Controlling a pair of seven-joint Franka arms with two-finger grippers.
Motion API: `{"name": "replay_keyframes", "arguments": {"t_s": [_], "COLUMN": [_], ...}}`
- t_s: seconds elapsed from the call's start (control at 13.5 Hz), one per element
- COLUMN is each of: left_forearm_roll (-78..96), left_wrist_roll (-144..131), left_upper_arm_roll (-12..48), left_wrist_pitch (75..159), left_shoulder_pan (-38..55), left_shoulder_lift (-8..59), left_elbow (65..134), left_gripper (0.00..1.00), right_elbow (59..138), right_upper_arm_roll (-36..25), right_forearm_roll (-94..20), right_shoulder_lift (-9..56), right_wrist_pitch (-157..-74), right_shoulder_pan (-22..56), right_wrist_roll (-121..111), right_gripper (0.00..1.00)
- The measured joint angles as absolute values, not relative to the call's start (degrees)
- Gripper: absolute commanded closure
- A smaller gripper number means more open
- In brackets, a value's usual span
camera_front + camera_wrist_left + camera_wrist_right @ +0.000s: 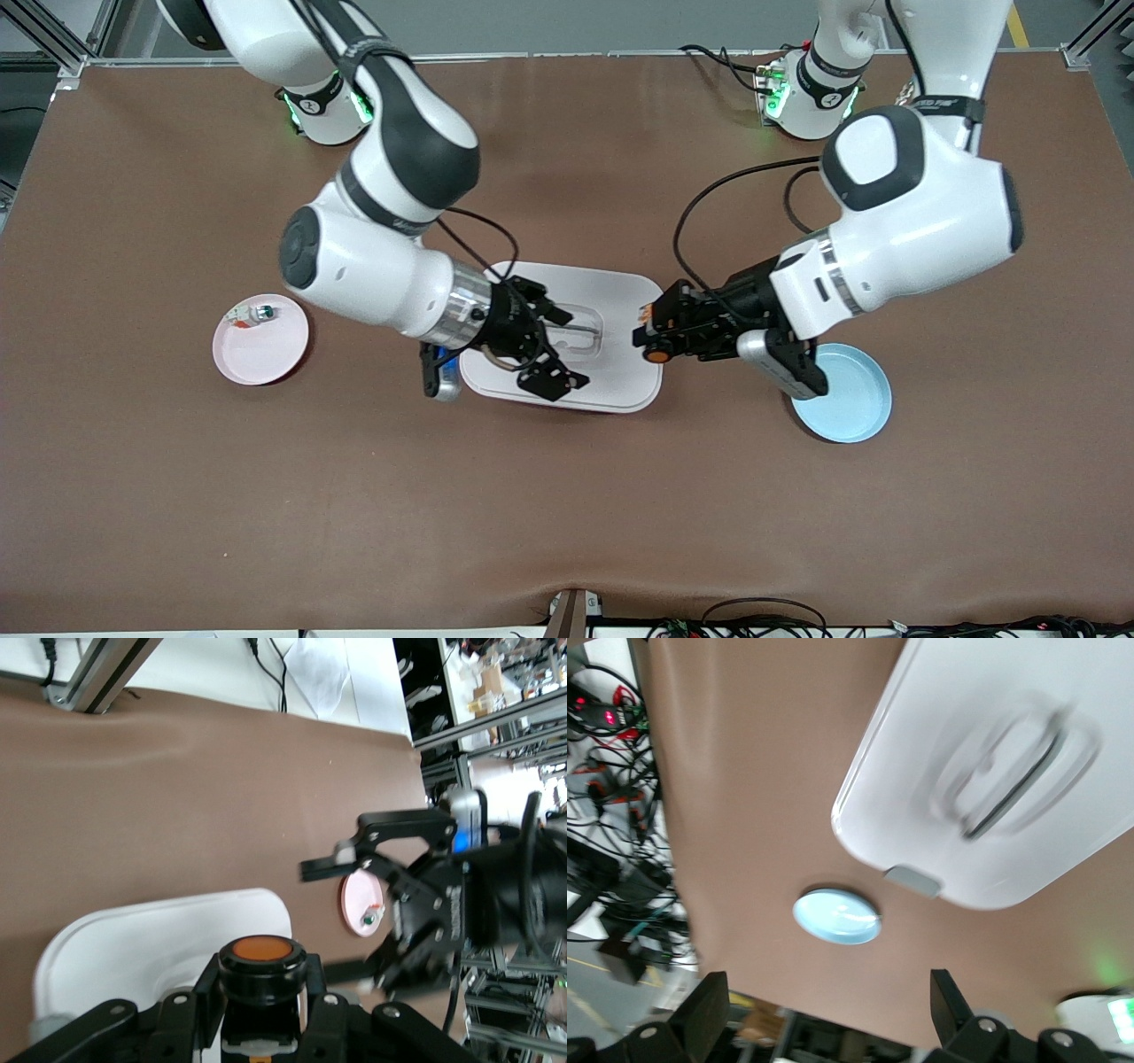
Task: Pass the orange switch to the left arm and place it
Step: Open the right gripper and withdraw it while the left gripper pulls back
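front view: the left gripper [653,335] hangs over the edge of the box [620,297] at the left arm's end, jaws pinching the orange switch [656,354]. the right gripper [549,346] hangs over the box's recessed handle, jaws spread and empty. the two grippers face each other with a gap between them. a pink plate [261,350] with a small white-and-green part [252,314] lies toward the right arm's end of the table; a blue plate [850,394] lies toward the left arm's end, partly under the left arm.

left wrist view: the orange switch [259,970] sits clamped between the left fingers [190,1010], orange face up. the right gripper [390,904] shows farther off, jaws apart, with the box [159,939] lid below.

right wrist view: the right fingers [700,1014] stand wide apart with nothing between them. the box [939,753] and blue plate [837,916] lie below.

risks, as judgement: the switch is tiny, so a poorly aligned handover may leave the left jaws holding it by one edge only, and the part may drop onto the lid. either gripper descending during the exchange may strike the box. releasing before the receiving grip is firm causes loss of the part.
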State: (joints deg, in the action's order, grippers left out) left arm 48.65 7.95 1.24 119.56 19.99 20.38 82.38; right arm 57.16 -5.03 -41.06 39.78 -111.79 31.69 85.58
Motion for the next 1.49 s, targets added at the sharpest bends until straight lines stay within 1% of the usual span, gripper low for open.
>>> {"name": "replay_keyframes", "arguments": {"t_s": [0.3, 0.52, 0.82, 1.19, 1.34, 1.49], "left_forearm_roll": [44.09, 39.09, 31.02, 18.54, 13.91, 8.43], "left_wrist_roll": [7.95, 7.89, 7.4, 7.22, 5.12, -0.27], "left_upper_arm_roll": [1.15, 1.08, 0.97, 0.82, 0.73, 0.69], "left_wrist_pitch": [110.78, 106.27, 102.33, 97.69, 94.6, 92.37], "left_shoulder_pan": [15.4, 13.42, 11.89, 10.06, 9.16, 8.77], "left_shoulder_lift": [16.53, 13.82, 10.53, 6.86, 5.23, 4.39], "left_elbow": [82.38, 82.39, 82.4, 82.37, 82.37, 82.39], "left_gripper": [1.0, 1.0, 1.0, 1.0, 1.0, 1.0], "right_elbow": [55.78, 55.72, 55.71, 55.71, 55.74, 55.84], "right_upper_arm_roll": [-5.39, -5.61, -5.73, -5.95, -5.95, -5.93], "right_forearm_roll": [-34.24, -26.14, -15.66, -8.08, -4.38, 0.36], "right_shoulder_lift": [37.58, 35.31, 33.68, 32.52, 32.51, 32.51], "right_wrist_pitch": [-97.44, -89.3, -83.92, -75.95, -74.59, -74.37], "right_shoulder_pan": [26.84, 22.85, 19.35, 11.5, 8.81, 7.75], "right_wrist_roll": [69.14, 53.09, 35.81, 15.11, 7.82, 2.29], "right_gripper": [0.0, 0.0, 0.0, 0.0, 0.0, 0.0]}}
